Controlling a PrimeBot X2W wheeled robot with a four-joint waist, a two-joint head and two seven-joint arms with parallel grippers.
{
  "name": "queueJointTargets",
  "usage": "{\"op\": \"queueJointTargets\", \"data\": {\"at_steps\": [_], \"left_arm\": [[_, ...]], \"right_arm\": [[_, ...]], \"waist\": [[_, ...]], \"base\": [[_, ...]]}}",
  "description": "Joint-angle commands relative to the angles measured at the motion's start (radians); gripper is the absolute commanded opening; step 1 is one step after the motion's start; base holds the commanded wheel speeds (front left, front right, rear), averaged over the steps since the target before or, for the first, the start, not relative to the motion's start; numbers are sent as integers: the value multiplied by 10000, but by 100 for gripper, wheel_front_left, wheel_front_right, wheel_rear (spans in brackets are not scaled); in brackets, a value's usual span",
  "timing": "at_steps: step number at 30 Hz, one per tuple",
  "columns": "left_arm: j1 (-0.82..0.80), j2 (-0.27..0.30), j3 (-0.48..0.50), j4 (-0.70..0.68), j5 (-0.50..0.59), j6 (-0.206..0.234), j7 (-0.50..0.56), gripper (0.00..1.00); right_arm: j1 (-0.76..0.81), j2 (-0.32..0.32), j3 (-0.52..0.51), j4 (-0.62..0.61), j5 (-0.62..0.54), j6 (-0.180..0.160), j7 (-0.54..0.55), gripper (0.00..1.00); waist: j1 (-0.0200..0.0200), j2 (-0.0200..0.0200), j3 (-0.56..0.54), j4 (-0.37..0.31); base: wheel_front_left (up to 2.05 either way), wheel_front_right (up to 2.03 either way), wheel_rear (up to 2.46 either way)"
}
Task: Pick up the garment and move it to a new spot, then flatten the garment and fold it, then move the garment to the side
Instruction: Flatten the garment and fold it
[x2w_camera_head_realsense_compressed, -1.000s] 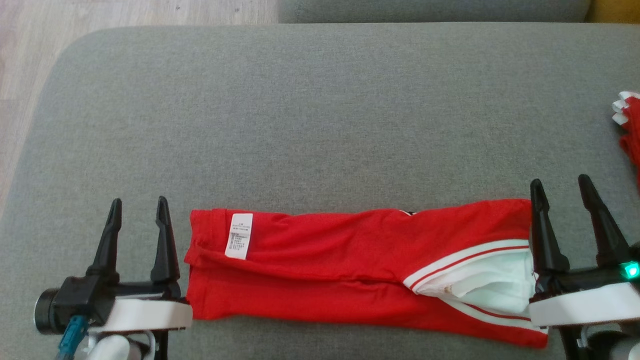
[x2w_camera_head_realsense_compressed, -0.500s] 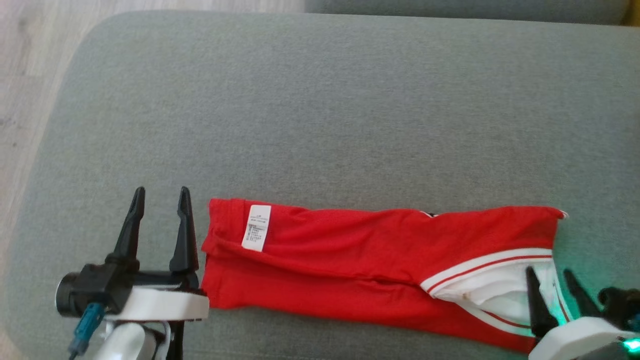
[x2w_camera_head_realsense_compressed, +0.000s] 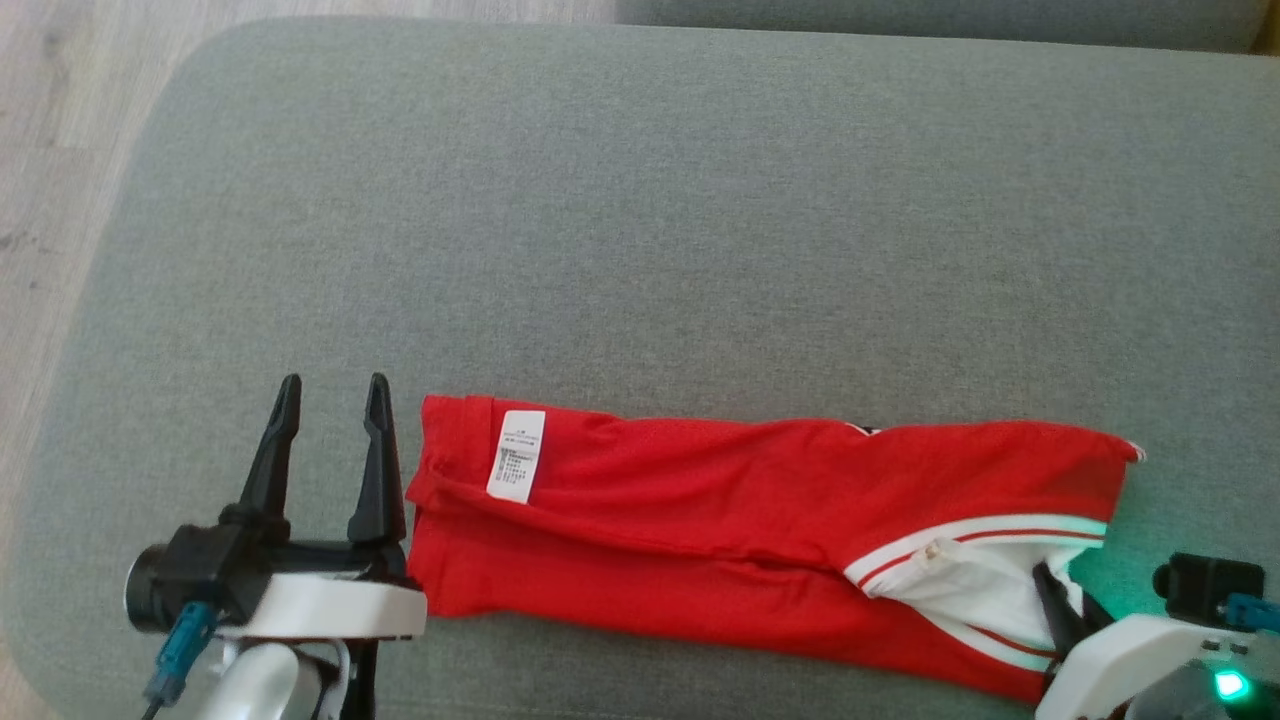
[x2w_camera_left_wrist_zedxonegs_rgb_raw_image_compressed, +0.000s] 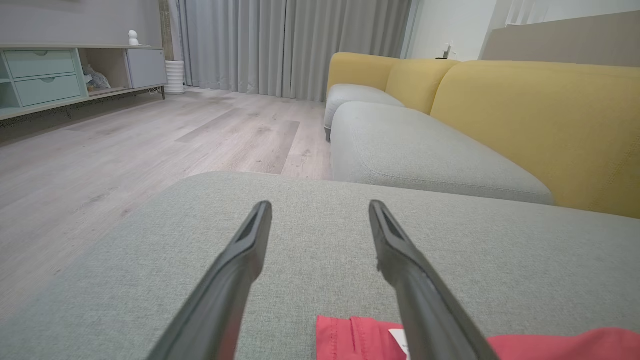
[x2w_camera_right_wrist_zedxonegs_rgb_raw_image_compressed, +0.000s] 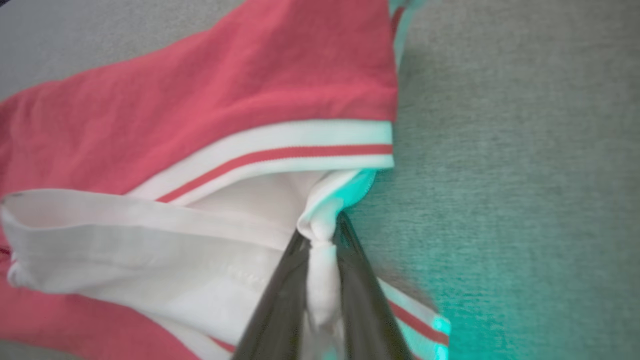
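Pinches white edge of red garment (x2w_camera_head_realsense_compressed: 700, 520) in right gripper (x2w_camera_right_wrist_zedxonegs_rgb_raw_image_compressed: 322, 231); holds left gripper (x2w_camera_head_realsense_compressed: 334, 392) spread beside label (x2w_camera_head_realsense_compressed: 516, 455) end. Seems folded lengthwise; lacks cross-fold and side move.

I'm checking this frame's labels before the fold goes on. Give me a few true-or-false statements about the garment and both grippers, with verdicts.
1. The right gripper is shut on the white part of the garment. True.
2. The left gripper grips the garment's left end. False: it stands open beside that end, closed on nothing.
3. The garment lies crumpled in a heap. False: it lies as a long folded strip on the grey cushion.
4. A white label shows near the garment's left end. True.
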Motion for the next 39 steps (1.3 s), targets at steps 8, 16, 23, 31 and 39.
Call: {"op": "queueJointTargets", "data": {"at_steps": [8,16,23,31,39], "left_arm": [[-202,95,602,-306,209,-2,-93,100],[-16,78,704,-413,222,23,-94,100],[-43,60,712,-463,175,-26,-94,100],[-194,-11,664,-380,98,-143,-94,100],[-356,-263,609,-178,30,-329,-95,100]], "right_arm": [[-214,-274,-949,-1569,-579,-6,-326,0],[-248,-347,-2496,-2745,-980,-6,396,0],[-929,-194,10,-4479,-1180,-6,1595,0],[-1829,-38,3592,-3335,133,-6,1518,0],[-2928,-28,6462,-911,2538,-6,-409,0]], "waist": [[0,-1,-183,-250],[0,-1,-304,-489],[0,-1,-291,-628],[0,-1,-168,-447],[0,-1,27,27]], "base": [[0,0,0],[0,0,0],[0,0,0],[0,0,0],[0,0,0]]}}
